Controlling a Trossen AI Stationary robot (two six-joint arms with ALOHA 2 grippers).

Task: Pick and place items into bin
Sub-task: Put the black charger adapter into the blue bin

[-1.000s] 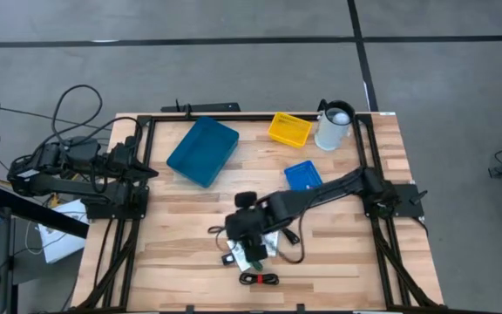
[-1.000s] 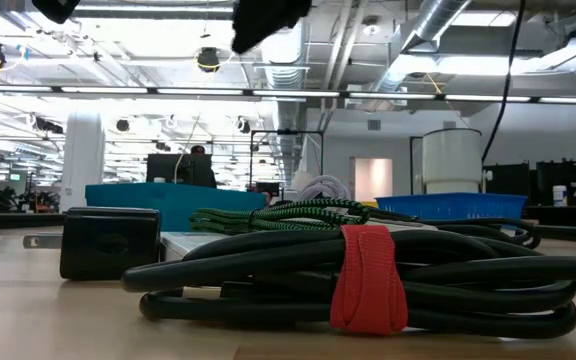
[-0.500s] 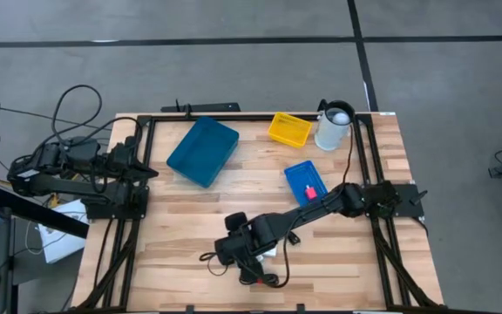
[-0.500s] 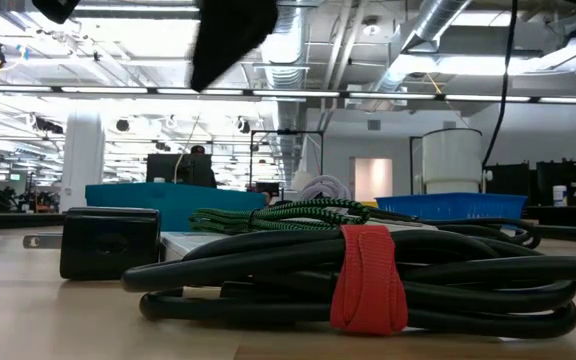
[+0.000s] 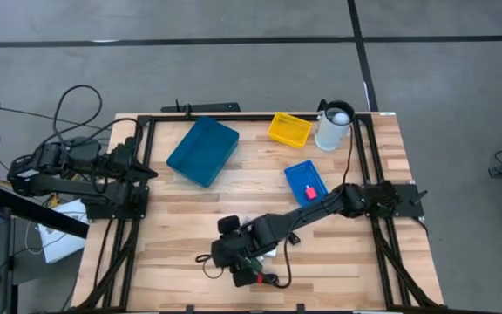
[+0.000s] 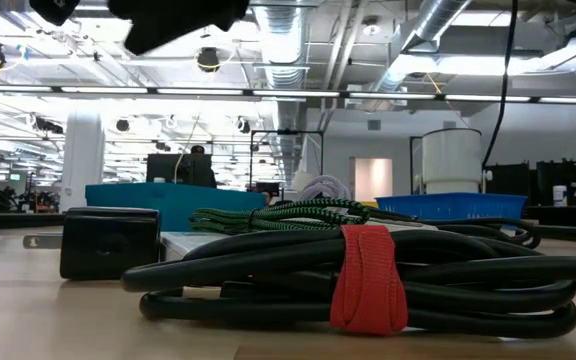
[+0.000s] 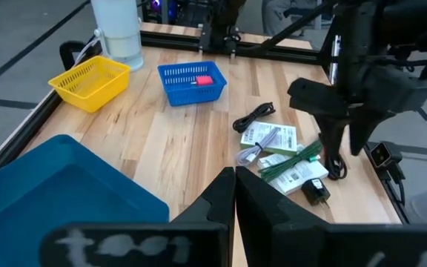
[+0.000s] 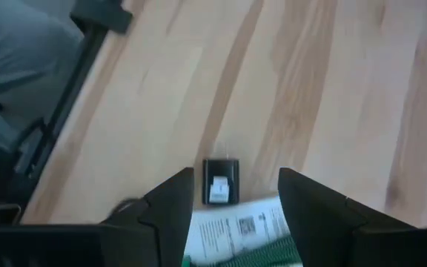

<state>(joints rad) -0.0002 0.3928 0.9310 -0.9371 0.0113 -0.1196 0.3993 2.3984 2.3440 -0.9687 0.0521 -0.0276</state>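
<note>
- The items lie in a cluster on the worktop [image 5: 181,222]: white printed cards [image 7: 288,159], a green strip [image 7: 296,158], a black plug adapter [image 8: 219,182] and a black coiled cord [image 6: 388,275] with a red strap [image 6: 368,278].
- The right end effector [image 8: 232,194] hangs just above this cluster, fingers part open, empty, the adapter between them.
- The small blue bin [image 5: 306,180], holding a red-pink piece [image 7: 203,79], sits well behind it.
- The left end effector [image 7: 235,194] waits far off, beside the large blue bin [image 5: 202,151], fingers pressed together.

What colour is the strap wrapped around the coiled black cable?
Red strap around the coiled black cable; clearest in the low view.
</note>
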